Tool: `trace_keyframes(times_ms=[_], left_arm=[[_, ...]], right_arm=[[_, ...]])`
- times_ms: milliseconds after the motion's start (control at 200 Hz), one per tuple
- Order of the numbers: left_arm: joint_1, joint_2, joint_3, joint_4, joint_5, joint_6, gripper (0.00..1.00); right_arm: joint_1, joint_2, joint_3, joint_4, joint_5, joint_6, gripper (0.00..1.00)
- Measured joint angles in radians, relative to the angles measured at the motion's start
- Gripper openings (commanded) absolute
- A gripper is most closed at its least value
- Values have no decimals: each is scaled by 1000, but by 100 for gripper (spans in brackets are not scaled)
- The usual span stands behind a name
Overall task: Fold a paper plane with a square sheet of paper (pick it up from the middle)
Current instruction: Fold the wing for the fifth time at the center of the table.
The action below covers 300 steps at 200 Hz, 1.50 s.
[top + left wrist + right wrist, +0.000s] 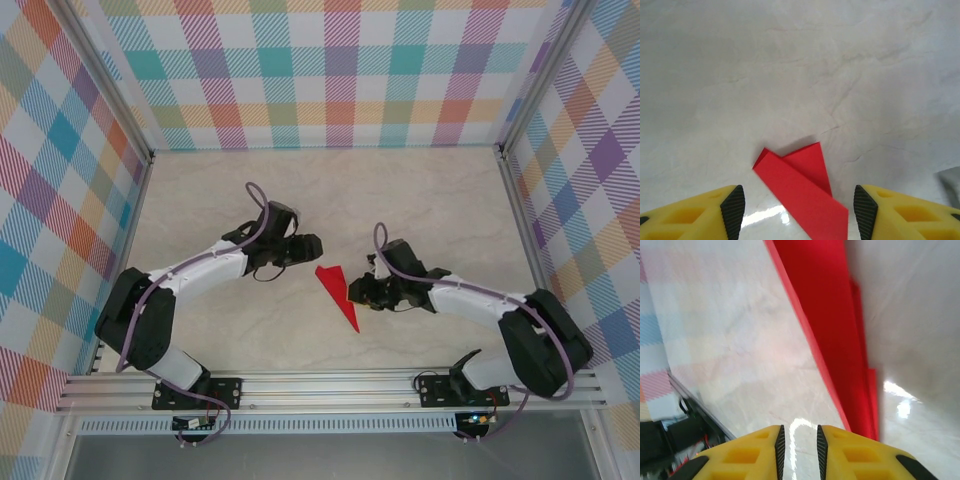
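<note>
The square sheet of paper lies folded into a narrow red paper plane (338,292) flat on the marble table, its tip pointing toward the near edge. My left gripper (312,247) hovers just left of its wide end. In the left wrist view the gripper (799,212) is open, and the paper plane (805,195) lies on the table below the gap, touching neither pad. My right gripper (358,290) sits at the plane's right side. Its jaws (798,442) stand a narrow gap apart with bare table between them, and the paper plane (835,325) runs past on their right.
Plaid walls (330,70) enclose the table on three sides. An aluminium rail (330,388) carrying both arm bases runs along the near edge. Bare marble tabletop (330,190) stretches behind the grippers.
</note>
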Motion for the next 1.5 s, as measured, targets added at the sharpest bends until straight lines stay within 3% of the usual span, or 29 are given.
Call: trace_keyframes(times_ms=[175, 205, 385, 525, 740, 1010, 1500], left_arm=[[-180, 96, 137, -197, -167, -82, 70], [-209, 131, 175, -223, -191, -94, 76], [-299, 312, 337, -344, -284, -147, 77], [-304, 344, 352, -424, -328, -175, 75], [-304, 339, 343, -454, -348, -204, 52], [-304, 271, 281, -452, -355, -222, 39], [-302, 240, 212, -446, -356, -222, 34]], right_arm=[[-163, -80, -22, -71, 47, -35, 36], [-172, -84, -29, -80, 50, -40, 36], [-181, -79, -49, -99, 18, -67, 39], [-181, -50, -49, -76, -29, -83, 41], [-179, 8, -49, -25, -101, -89, 45], [-126, 64, -20, -16, -137, -132, 51], [-36, 220, 81, -19, -113, -184, 53]])
